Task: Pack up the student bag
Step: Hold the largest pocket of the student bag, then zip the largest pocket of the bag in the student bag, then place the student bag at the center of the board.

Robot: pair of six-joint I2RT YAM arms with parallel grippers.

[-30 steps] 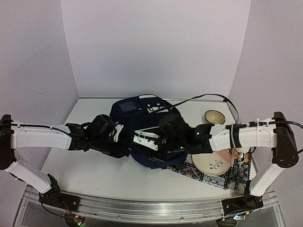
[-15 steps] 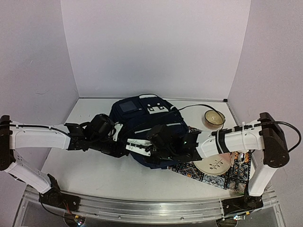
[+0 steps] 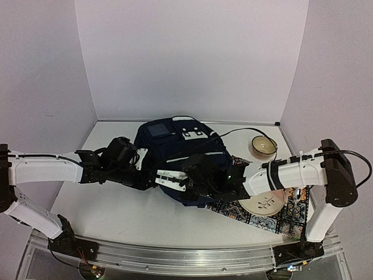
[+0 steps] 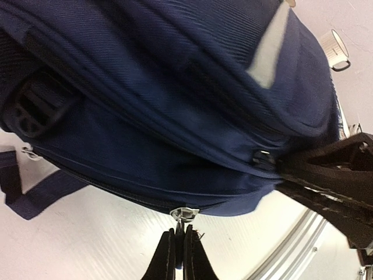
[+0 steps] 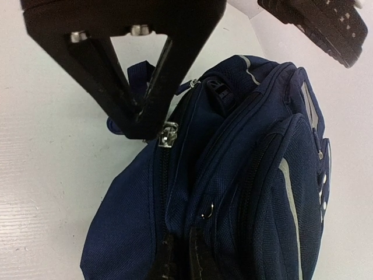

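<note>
the bag (image 3: 180, 146) lies in the middle of the table (image 3: 111, 210), a bit to the far side, with its zips shut. the left gripper (image 4: 179, 236) is at the near left edge of the bag, and its fingers are pressed tight on a small silver zip pull (image 4: 183, 213). the right gripper (image 5: 180, 256) is just to the right of it, fingers closed too. it looks like it nips the bag at a dark zip tab (image 4: 263, 158), but i cannot tell if it has the tab or just cloth

the zip pull is tiny and only the very tips have it, so it can slip out if the arm tugs fast or at a slant. if both arms pull at once, the whole bag can slide and not open. a slide to the right can push it into the plate (image 3: 260, 202) on the mat (image 3: 288, 219). the two grippers are very near each other, so they can bump. the zip can catch on the cloth and jam
</note>
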